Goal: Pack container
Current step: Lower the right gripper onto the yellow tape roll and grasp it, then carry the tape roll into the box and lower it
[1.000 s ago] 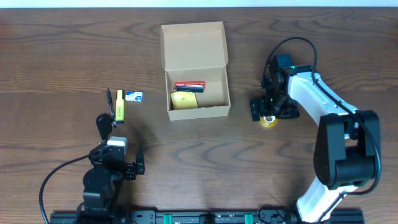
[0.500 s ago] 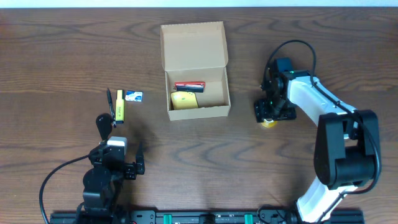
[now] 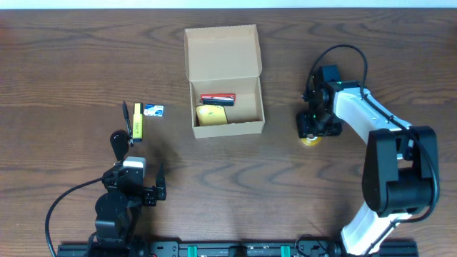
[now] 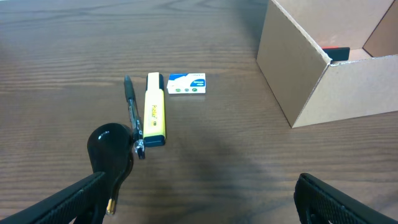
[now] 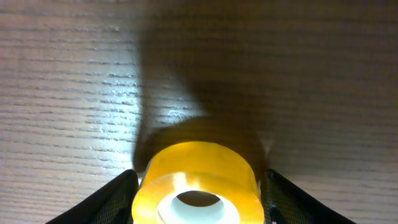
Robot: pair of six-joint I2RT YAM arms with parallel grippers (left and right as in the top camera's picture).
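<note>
The container [image 3: 225,80] sat with its opening facing up and its flap lid thrown back on the far side. With lid and tray taken together, its long axis ran away from the robot. A yellow item [image 3: 211,115] and a red and black item [image 3: 217,99] lay inside the tray.

Since a second earlier, the right gripper [image 3: 312,130] had slid slightly to its right and come more squarely over the yellow tape roll [image 3: 309,140]. The roll, the container and the left arm had not moved.

In the right wrist view the right gripper [image 5: 196,208] was spread, with one finger [image 5: 115,196] on each side of the tape roll [image 5: 196,183]. Both fingers were close against its sides. I could not tell whether the pads were touching it. The container lay off to this gripper's left, apart from it, with bare table [image 3: 282,153] between them.

The left gripper [image 3: 136,189] was spread wide and held nothing, and its fingers [image 4: 68,199] showed at the bottom corners of the left wrist view. The container [image 4: 298,74] stood ahead of it and to its right, well apart. A black rounded object [image 4: 111,146] was just ahead of its left finger. Beyond that lay a pen [image 4: 130,99] and a yellow highlighter [image 4: 155,109], side by side and pointing away from the gripper. A small white and blue packet [image 4: 186,84] lay just to the right of the highlighter's far end.
</note>
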